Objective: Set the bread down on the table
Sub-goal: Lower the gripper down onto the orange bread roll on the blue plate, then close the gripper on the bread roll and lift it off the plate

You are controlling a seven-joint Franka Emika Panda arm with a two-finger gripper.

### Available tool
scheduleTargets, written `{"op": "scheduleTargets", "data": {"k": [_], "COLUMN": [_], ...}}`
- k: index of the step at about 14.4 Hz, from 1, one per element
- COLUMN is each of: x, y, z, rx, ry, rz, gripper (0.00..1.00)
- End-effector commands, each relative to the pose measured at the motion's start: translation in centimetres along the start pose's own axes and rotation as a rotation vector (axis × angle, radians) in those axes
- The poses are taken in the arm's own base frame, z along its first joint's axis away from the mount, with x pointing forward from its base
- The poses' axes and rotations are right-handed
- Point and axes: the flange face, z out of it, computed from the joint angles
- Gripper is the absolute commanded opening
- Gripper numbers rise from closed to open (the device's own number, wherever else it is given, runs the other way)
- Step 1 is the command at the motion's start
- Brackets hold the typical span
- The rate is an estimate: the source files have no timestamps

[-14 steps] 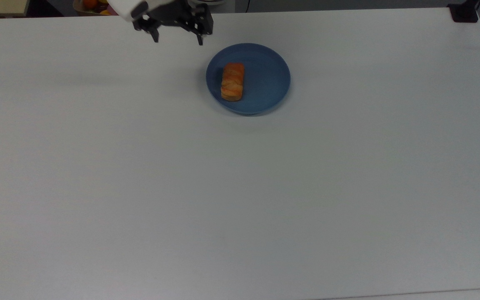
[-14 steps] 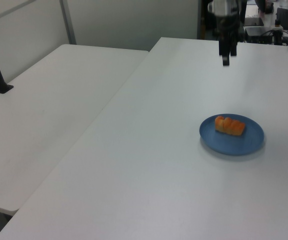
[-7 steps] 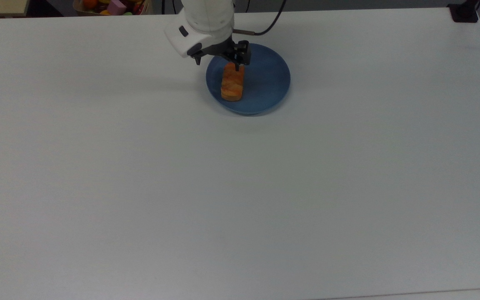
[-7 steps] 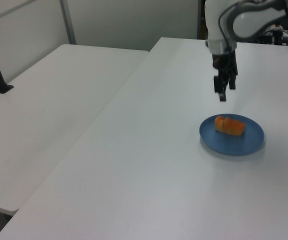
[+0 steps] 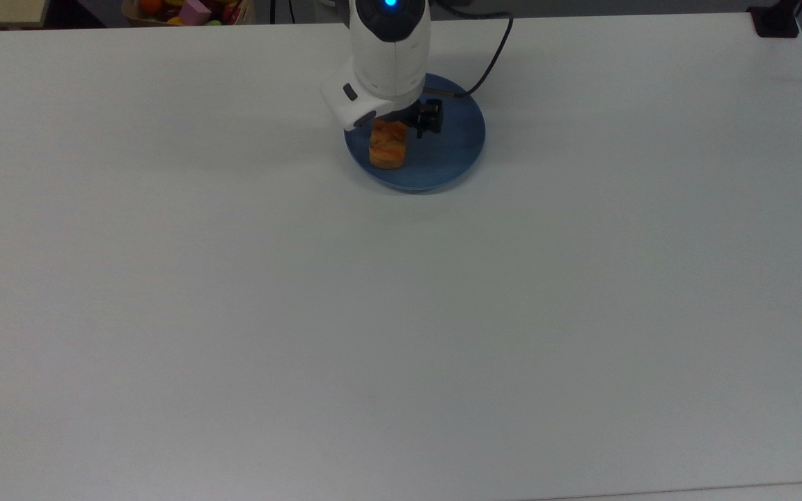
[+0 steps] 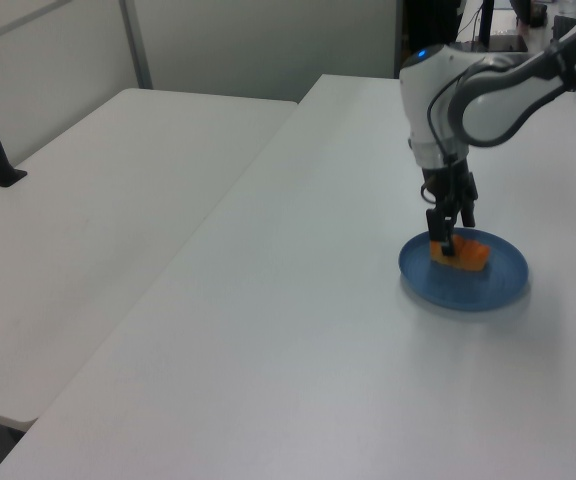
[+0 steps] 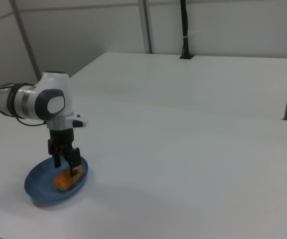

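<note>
- The bread point(image 5: 388, 147) lies on the blue plate point(image 5: 453, 149), toward the top view's left side of the dish, its long axis running up and down in the top view.
- The plate sits on the white counter point(image 5: 401, 313), near the far edge in the top view, with wide bare surface all around it.
- The gripper point(image 7: 67, 165) hangs straight down over about the middle of the roll; in the right view its fingers point(image 7: 75, 169) are spread, one on each side of the roll's narrow width, and not yet pinching it.
- The arm point(image 6: 488, 95) reaches in from the far side of the counter.
- Judged by its flaky crust and paler sides, the roll is probably light and soft, so it should dent under a hard squeeze and shed crumbs.
- The best hold looks to be across the short width, on the paler flanks, nearer the middle than the end so it will not tip.
- A gentle closing should be enough; the plate's smooth surface may let the roll slide if nudged sideways.
</note>
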Motion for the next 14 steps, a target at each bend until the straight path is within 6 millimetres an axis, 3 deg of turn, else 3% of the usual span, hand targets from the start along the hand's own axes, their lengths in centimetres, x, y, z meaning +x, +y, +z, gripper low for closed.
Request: {"op": "scheduleTargets", "data": {"k": [1, 3, 4, 5, 6, 12, 14], "x": [-0.1, -0.2, -0.1, 0.1, 0.2, -1.3, -2.6], "y": [-0.8, -1.0, -1.1, -1.0, -0.6, 0.9, 1.5], "z": [1.4, 3.0, 3.0, 2.7, 2.0, -2.8, -6.4], "rx": [-0.026, -0.052, -0.045, -0.040, -0.034, -0.012, 0.001], "ry": [0.009, 0.012, 0.031, 0.041, 0.051, 0.077, 0.085], "rz": [0.007, 0.024, 0.034, 0.036, 0.044, 0.036, 0.013], "gripper": [0.91, 0.67, 0.50, 0.26, 0.14, 0.12, 0.12]}}
